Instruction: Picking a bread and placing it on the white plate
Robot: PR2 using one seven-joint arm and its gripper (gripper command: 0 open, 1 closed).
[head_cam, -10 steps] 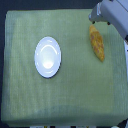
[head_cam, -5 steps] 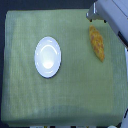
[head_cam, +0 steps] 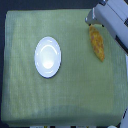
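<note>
Item count, referenced to the white plate (head_cam: 47, 57):

- Plates: one. The white plate is the only dish in view; nothing lies on it.
- Bread: one. The bread (head_cam: 97, 43) lies well apart from the white plate, toward the exterior view's right.
- Cloths: one. A green cloth (head_cam: 75, 95) covers the tabletop under the white plate and the bread.
- Robot arms: one, with one end effector (head_cam: 91, 20), located toward the exterior view's upper right of the white plate, just above the upper end of the bread. Its jaw position cannot be determined at this resolution.
</note>
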